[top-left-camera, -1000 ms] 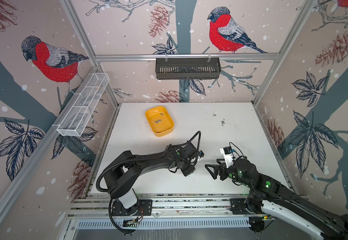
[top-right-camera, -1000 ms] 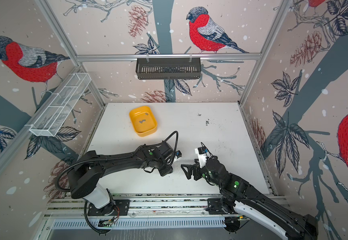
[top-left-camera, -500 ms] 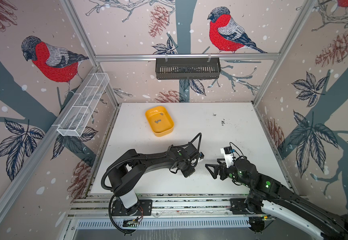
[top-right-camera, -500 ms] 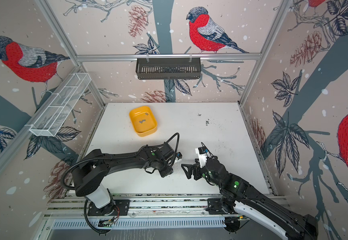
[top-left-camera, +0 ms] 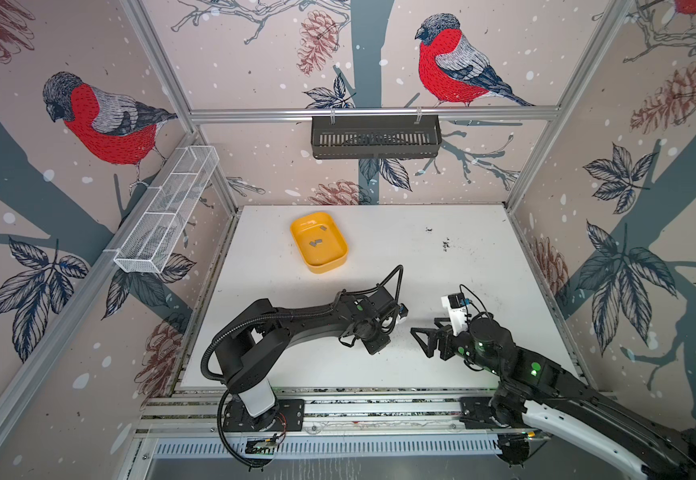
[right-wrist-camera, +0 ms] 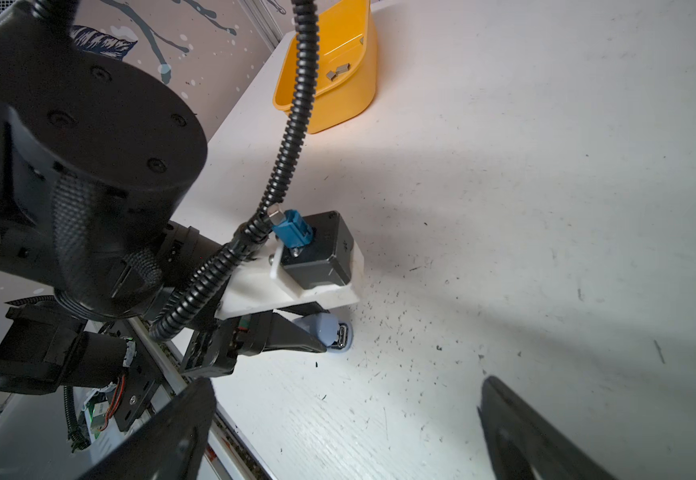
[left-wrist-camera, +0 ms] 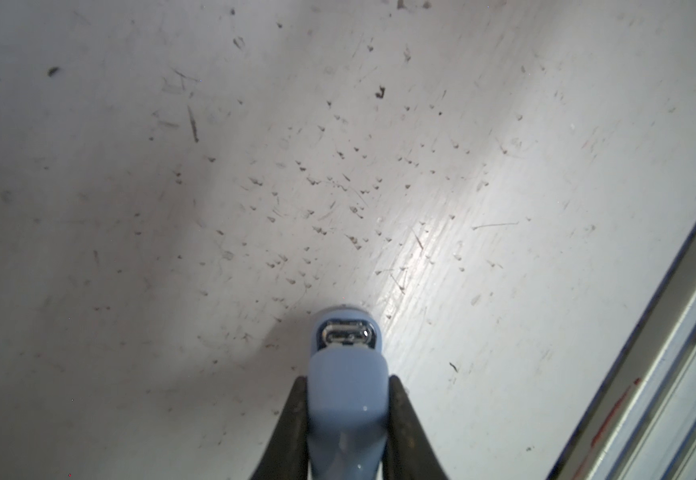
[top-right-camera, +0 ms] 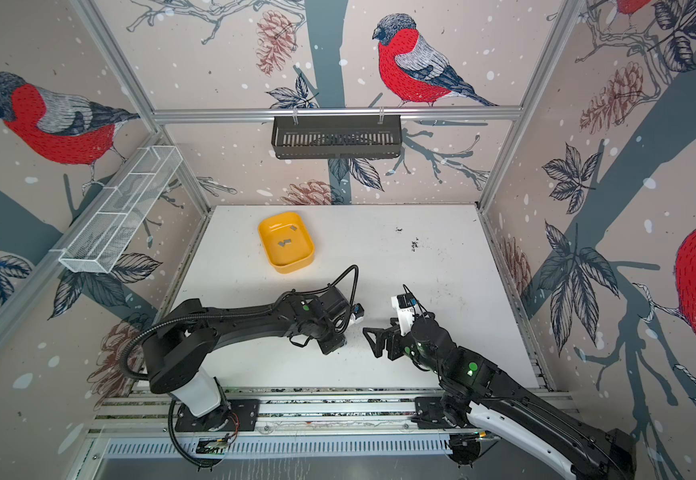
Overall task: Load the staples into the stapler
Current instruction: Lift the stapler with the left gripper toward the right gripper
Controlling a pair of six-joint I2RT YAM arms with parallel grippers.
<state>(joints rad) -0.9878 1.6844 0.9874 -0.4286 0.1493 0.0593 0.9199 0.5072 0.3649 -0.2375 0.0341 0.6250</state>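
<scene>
The left jaws grip the pale blue stapler (left-wrist-camera: 346, 399) between them. The right jaws stand wide open, empty. 3 staples (top-left-camera: 317, 243) lie in the yellow tray (top-left-camera: 326, 266), well apart from both jaws.

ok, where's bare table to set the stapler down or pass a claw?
Free: the table from the yellow tray across to the right wall, only dark specks there; also the left strip between tray and left arm. Crowded: near middle, where the left claw, shut on the stapler, faces the open right claw.
</scene>
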